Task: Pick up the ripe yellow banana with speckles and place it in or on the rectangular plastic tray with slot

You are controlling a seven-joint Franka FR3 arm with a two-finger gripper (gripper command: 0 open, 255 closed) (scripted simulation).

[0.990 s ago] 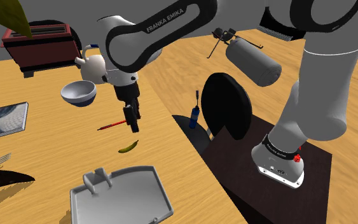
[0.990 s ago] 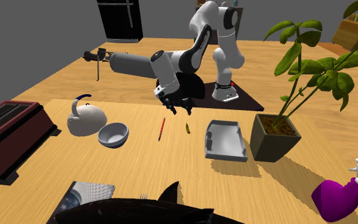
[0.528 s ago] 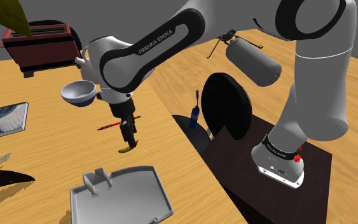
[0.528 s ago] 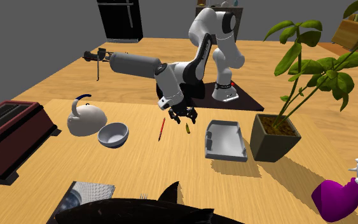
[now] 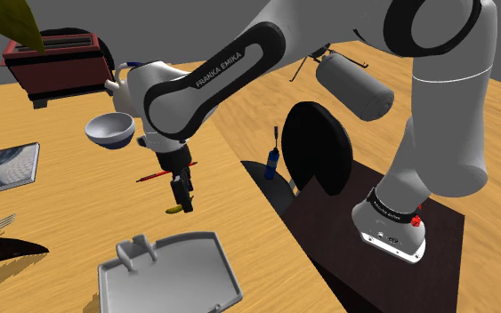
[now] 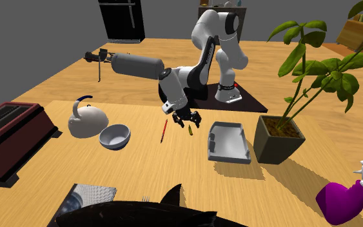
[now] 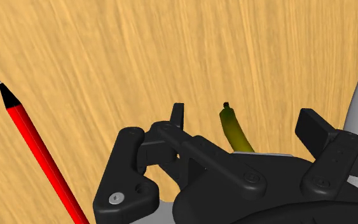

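Wrist view has my tool (image 7: 245, 116) open wide, its two black fingers (image 7: 179, 113) standing apart on either side of the yellow banana (image 7: 234, 132); I see neither one touching it. The banana lies flat on the wooden tabletop (image 7: 107, 51), dark tip pointing away from my palm. A red pencil (image 7: 37, 149) lies on the wood to one side, outside the fingers. From the shoulder view, my tool sits low over the banana, and the grey tray (image 5: 195, 267) rests near it toward that view's bottom edge. Beyond the pencil stand a grey bowl (image 5: 110, 130) and a white teapot (image 5: 133, 89).
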